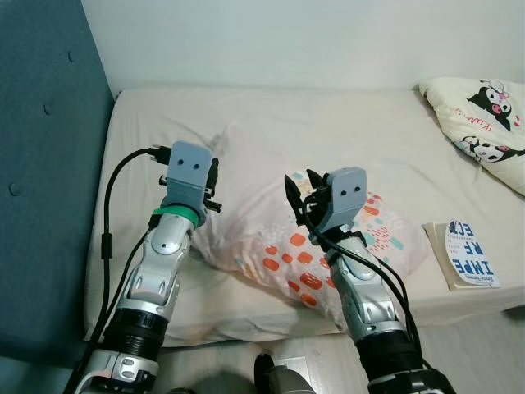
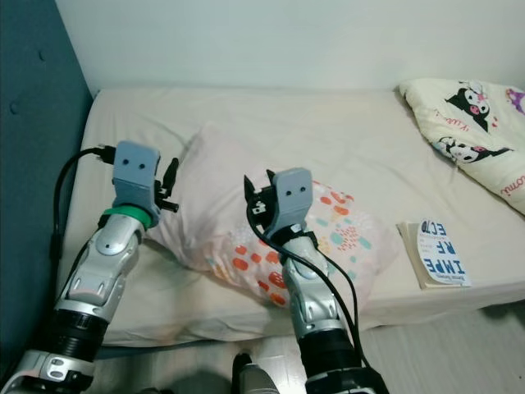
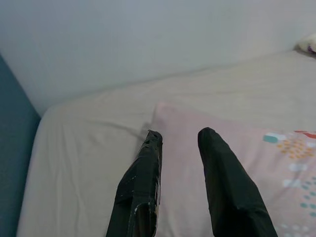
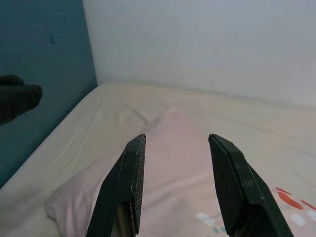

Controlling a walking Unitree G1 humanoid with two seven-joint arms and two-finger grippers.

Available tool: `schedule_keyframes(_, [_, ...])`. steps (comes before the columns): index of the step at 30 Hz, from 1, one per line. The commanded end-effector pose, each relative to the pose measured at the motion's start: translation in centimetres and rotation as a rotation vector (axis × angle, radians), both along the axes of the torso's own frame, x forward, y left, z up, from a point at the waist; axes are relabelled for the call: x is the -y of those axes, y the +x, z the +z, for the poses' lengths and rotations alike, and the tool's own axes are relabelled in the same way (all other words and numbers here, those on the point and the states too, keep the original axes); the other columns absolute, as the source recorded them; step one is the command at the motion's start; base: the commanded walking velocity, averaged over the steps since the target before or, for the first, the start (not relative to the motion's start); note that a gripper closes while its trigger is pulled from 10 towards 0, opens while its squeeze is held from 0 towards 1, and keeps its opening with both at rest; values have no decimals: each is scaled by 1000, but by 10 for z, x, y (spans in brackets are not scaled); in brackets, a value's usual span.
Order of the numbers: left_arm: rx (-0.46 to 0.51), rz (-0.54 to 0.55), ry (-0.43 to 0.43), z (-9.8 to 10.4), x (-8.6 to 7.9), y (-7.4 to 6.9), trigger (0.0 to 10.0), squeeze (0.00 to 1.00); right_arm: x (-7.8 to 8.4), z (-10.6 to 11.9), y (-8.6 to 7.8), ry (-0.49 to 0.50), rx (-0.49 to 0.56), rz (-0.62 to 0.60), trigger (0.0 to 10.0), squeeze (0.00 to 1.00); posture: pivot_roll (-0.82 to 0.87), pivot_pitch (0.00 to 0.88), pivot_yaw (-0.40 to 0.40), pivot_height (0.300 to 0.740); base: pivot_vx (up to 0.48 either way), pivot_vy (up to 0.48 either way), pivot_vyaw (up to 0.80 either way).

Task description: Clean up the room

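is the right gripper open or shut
Open: the right gripper shows a clear gap between its fingers, with the pillow visible through it, nothing held.

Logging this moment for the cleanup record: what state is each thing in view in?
pillow: lying askew mid-bed, not gripped
left gripper: open, raised over the pillow's plain end
right gripper: open, raised over the pillow
book: closed, flat at the bed's near edge
blanket: bunched at the bed's far right corner
bed: sheet on, lightly wrinkled
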State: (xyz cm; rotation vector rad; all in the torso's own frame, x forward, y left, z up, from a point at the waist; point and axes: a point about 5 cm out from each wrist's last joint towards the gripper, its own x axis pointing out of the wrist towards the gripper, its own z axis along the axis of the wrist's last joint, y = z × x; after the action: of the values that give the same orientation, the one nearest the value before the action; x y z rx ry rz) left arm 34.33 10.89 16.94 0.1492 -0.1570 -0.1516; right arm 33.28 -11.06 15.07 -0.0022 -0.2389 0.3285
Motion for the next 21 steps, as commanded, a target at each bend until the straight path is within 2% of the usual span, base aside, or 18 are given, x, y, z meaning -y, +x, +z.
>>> schedule_keyframes(1, [-22,-14,13,-9,2,-4,10000,0,3,-6,-1,14,-17,-24,10000,0,-127,96,-10,727,0,0,0])
schedule_keyframes(7, [-30,-26,41,-16,4,-7,10000,0,3,-7,-3,29,-21,-20,10000,0,-128,101,-14,707,0,0,0])
schedule_keyframes(21, [-26,-30,30,-14,6,-7,10000,0,1,-7,-4,53,-29,7,10000,0,-127,103,-13,657,0,0,0])
